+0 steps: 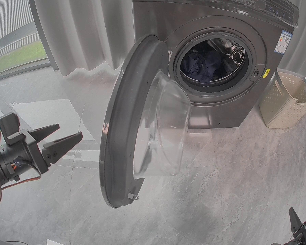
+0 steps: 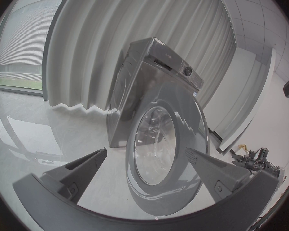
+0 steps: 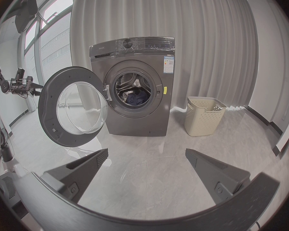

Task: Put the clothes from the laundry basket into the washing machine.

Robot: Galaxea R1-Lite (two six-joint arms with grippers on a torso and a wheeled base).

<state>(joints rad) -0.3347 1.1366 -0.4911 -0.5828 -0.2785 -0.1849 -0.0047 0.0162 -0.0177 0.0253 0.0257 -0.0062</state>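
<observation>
The grey washing machine (image 1: 224, 21) stands ahead with its round door (image 1: 132, 119) swung wide open to the left. Dark blue clothes (image 1: 202, 67) lie inside the drum (image 3: 136, 97). A beige laundry basket (image 1: 287, 97) stands on the floor to the right of the machine, and no clothes show in it (image 3: 204, 114). My left gripper (image 1: 69, 133) hangs open and empty left of the door, its fingers (image 2: 83, 167) pointing at the door's outer face (image 2: 163, 154). My right gripper (image 1: 304, 210) is low at the right, open and empty, well back from the machine.
White curtains (image 1: 85, 24) hang behind the machine, and a window (image 1: 13, 28) is at the far left. The grey tiled floor (image 1: 210, 194) stretches out in front of the machine. The open door juts far into the space between my arms.
</observation>
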